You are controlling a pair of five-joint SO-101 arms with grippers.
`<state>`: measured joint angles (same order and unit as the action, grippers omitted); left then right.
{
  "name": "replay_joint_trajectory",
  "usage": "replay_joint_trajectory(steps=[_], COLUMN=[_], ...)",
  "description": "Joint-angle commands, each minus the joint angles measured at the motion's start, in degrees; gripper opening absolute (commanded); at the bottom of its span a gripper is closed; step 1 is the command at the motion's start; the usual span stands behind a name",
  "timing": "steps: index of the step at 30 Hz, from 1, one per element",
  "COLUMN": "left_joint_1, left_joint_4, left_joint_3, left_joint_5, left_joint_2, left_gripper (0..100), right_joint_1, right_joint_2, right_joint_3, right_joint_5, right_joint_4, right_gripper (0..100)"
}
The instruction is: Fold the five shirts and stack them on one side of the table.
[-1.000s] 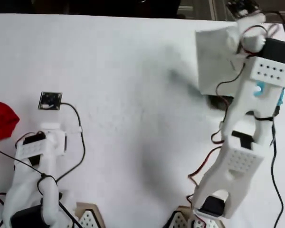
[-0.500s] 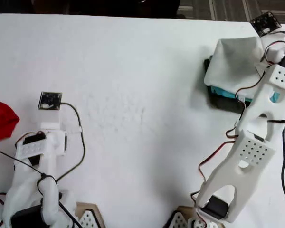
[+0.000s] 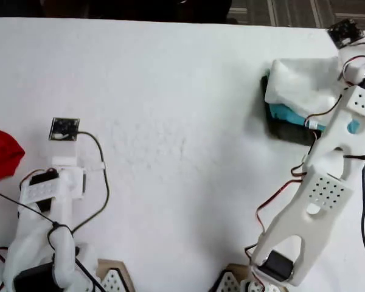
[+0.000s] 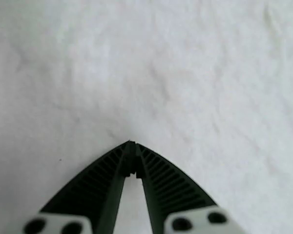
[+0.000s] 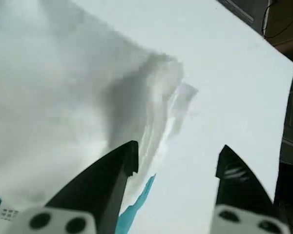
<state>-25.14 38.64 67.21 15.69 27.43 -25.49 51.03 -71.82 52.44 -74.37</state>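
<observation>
White shirt (image 3: pixel 301 82), folded into a soft, rumpled rectangle, lies at the far right of the worktop (image 3: pixel 170 91), on top of a stack; below it a teal shirt (image 3: pixel 283 114) shows along the near edge, and under that a dark cloth (image 3: pixel 290 131); small printed marks beside the teal edge in the right wrist view are too blurred to read; a red shirt (image 3: pixel 1 152) lies bunched at the worktop's left edge; the right tool (image 5: pixel 178 148) is wide open over the white shirt's edge, gripping nothing; the left tool (image 4: pixel 131 146) is closed, tips together and empty, above bare worktop.
</observation>
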Motion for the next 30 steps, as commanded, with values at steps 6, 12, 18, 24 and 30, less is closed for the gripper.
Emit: replay_joint_trajectory(steps=[6,12,18,24,30], left_joint_1=[-0.4,-0.4,-0.4,-0.4,-0.4], left_joint_4=[-1.0,-1.0,-1.0,-1.0,-1.0], left_joint_3=[-0.1,-0.1,-0.1,-0.1,-0.1], left_joint_5=[0.3,0.3,0.3,0.3,0.3], left_joint_2=[1.5,1.5,1.5,1.5,1.5], left_gripper=[3,3,3,3,3], right_joint_1=[-0.2,0.4,-2.3,-5.1,-3.9], right_joint_2=[-5.3,-1.7,7.3,10.9,5.2], right_joint_3=[-10.4,-10.3,-10.8,-10.8,-10.9], right_joint_5=[-18.6,-18.8,-18.8,-18.9,-19.3], right_joint_4=[-7.3,-15.0,-14.3,-10.2,-10.7], right_gripper=[13.4,5.7,1.8,2.1,2.2])
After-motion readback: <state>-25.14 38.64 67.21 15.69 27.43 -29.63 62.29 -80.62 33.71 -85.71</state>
